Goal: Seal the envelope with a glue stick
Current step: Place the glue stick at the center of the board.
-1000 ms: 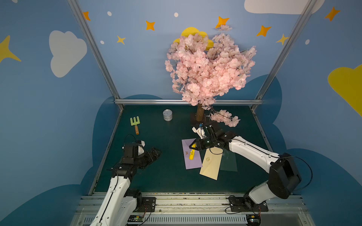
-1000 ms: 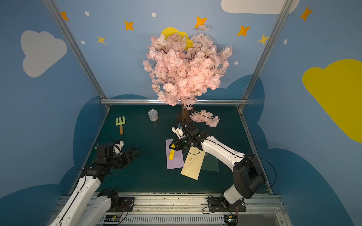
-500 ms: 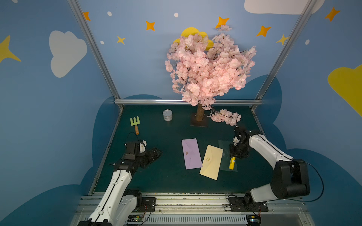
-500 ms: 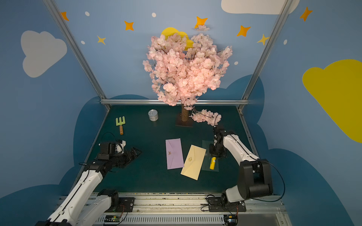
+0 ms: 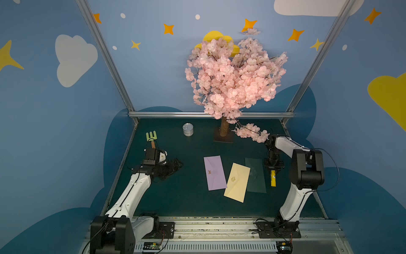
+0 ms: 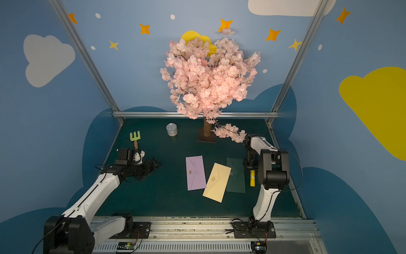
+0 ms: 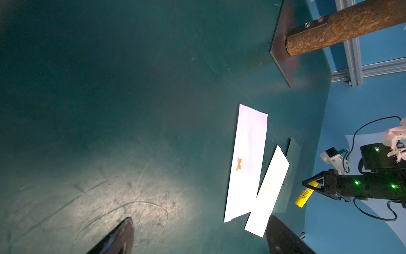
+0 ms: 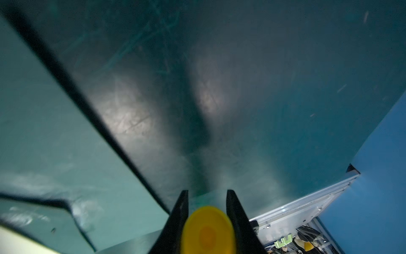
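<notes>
The dark green surface [image 5: 193,204] carries three envelopes right of its middle: a purple envelope [image 5: 214,172], a cream envelope [image 5: 237,182] and a dark green envelope [image 5: 256,176] partly under the cream one. Near the left edge the left pincer [image 5: 174,165] hangs spread and empty. By the right edge the right pincer [image 5: 273,168] is pinching the glue stick [image 5: 273,179]. To my eye the stick is light, stiff, smooth plastic, and round enough to twist in a loose grip. It is best held on the barrel, leaving the cap free. The pincer holds its far end, and the body points toward the front edge, just beside the dark green envelope.
</notes>
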`<state>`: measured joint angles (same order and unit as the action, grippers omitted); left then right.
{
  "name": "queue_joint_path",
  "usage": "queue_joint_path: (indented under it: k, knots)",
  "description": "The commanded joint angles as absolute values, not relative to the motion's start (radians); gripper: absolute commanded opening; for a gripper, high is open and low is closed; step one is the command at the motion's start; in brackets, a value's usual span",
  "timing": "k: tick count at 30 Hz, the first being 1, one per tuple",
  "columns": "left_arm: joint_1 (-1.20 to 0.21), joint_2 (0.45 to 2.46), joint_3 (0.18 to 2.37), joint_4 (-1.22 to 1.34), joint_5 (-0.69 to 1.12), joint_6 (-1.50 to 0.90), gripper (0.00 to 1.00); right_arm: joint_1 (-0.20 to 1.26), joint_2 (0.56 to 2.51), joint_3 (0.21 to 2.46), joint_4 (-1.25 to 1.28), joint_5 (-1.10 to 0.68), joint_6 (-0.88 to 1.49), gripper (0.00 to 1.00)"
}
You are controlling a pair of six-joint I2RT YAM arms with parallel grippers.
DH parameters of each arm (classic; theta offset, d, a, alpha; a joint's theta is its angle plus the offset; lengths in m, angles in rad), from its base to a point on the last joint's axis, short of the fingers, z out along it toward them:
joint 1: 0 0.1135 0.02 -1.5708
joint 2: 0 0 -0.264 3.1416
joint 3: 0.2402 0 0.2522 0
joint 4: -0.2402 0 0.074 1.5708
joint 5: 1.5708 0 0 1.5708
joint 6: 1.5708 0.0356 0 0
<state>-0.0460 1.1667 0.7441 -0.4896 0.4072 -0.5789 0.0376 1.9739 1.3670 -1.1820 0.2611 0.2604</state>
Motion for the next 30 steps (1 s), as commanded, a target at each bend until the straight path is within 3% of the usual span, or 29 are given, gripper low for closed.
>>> queue_joint_path:
  k: [1,4,8,15,30]
  knots:
    - [-0.044,1.217,0.789,-0.466,0.428,-0.552,0.94,0.023,2.011,1.407,-1.192,0.276,0.22,0.0]
    - [-0.043,1.272,0.825,-0.461,0.44,-0.549,0.94,0.013,2.045,1.413,-1.167,0.181,0.2,0.01]
    - [-0.044,1.326,0.872,-0.46,0.451,-0.545,0.94,0.018,2.065,1.395,-1.152,0.164,0.196,0.28]
    - [-0.044,1.39,0.923,-0.465,0.469,-0.535,0.94,0.019,2.031,1.347,-1.113,0.125,0.202,0.48]
    - [-0.048,1.388,0.948,-0.49,0.465,-0.528,0.94,0.0,1.929,1.334,-1.126,0.141,0.206,0.56]
